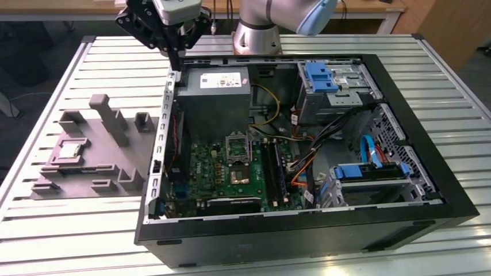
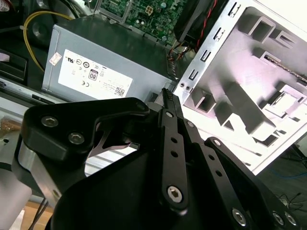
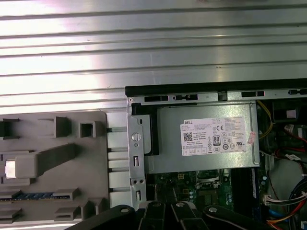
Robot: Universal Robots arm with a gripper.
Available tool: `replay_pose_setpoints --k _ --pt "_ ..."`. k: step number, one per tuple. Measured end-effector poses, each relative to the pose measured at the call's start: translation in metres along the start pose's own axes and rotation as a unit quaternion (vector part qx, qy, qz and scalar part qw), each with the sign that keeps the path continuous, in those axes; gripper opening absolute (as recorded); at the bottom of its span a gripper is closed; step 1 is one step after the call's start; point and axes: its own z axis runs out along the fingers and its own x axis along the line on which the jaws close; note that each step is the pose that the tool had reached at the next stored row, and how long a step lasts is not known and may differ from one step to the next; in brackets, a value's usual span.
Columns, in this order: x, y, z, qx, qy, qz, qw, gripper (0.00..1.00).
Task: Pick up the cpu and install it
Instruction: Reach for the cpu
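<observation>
Small square silvery cpu (image 1: 69, 150) lies in grey tray (image 1: 80, 185); end effector (image 1: 176, 64) clenched, empty

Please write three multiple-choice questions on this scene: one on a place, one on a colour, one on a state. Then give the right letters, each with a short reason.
1. Where does the cpu lie?
A) in the socket
B) on the grey tray beside the computer case
C) on the power supply

2. What colour are the drive brackets?
A) red
B) blue
C) green

3. The computer case is
A) open
B) closed
C) upside down

Answers:
1 B, it rests on the tray, apart from the gripper.
2 B, they show blue.
3 A, its motherboard is visible.
</observation>
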Motion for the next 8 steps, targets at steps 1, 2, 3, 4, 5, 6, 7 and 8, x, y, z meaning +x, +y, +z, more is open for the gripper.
replay_pose_setpoints --k 1,2,3,4,5,6,7,8 --pt "0.0001 0.0000 0.0000 0.0000 0.0000 0.000 1.0000 0.11" --pt "0.0014 -0.0001 0.0000 0.0000 0.0000 0.000 1.0000 0.11" --pt "0.0031 -0.0002 -0.0001 0.0000 0.0000 0.000 1.0000 0.11" --pt "0.0032 -0.0002 -0.0001 0.0000 0.0000 0.000 1.0000 0.11" --pt "0.0034 -0.0003 -0.0001 0.0000 0.0000 0.000 1.0000 0.11" --pt "0.0036 -0.0003 -0.0001 0.0000 0.0000 0.000 1.0000 0.11" --pt "0.0039 -0.0003 -0.0001 0.0000 0.0000 0.000 1.0000 0.11" --pt "0.0043 -0.0003 -0.0001 0.0000 0.0000 0.000 1.0000 0.11"
